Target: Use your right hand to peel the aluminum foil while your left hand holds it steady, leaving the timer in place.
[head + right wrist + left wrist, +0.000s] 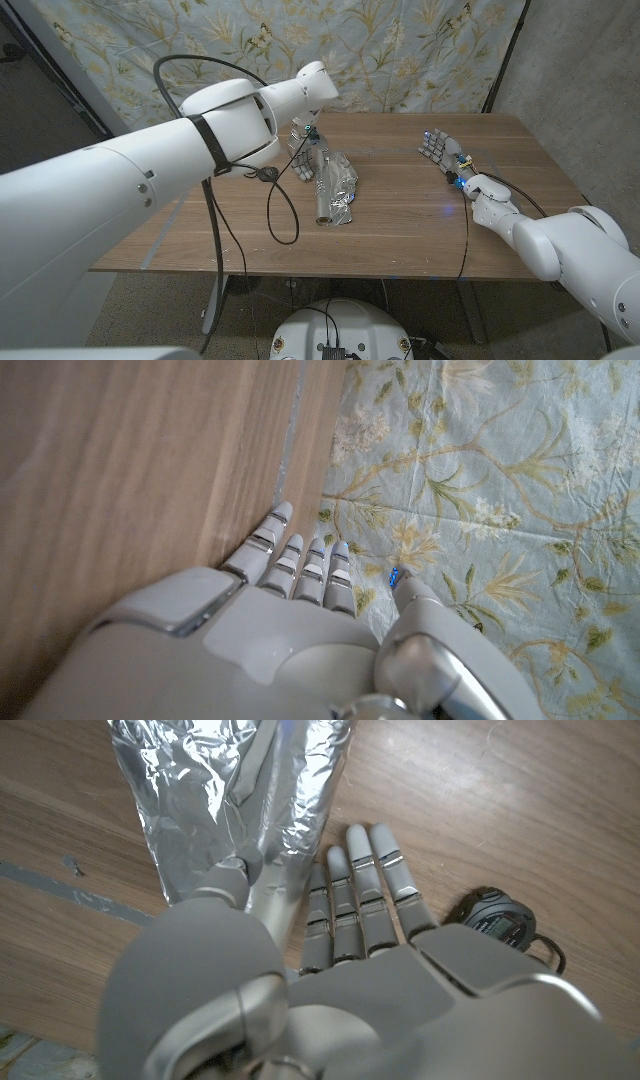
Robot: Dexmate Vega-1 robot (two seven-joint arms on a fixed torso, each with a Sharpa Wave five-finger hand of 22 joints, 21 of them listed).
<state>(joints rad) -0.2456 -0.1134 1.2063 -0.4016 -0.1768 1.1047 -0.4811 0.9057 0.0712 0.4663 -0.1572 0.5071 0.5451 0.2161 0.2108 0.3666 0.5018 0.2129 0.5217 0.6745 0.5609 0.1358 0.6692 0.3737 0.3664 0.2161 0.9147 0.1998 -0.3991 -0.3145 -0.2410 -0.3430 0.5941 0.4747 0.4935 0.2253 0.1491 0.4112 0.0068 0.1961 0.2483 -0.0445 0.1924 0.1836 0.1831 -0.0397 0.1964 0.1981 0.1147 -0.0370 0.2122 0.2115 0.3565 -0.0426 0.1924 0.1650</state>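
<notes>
Your left hand [350,935]: fingers straight, together, lying alongside foil roll [235,805], thumb against crinkled foil; real grip not confirmed. Foil roll lies mid-table, slightly toward left edge, loose sheet bunched on its right. Timer [497,916] sits on wood just beside your left fingers, opposite side from foil. Your right hand [443,155]: open, fingers extended, holding nothing, over table [400,230] near back right corner, well apart from foil.
</notes>
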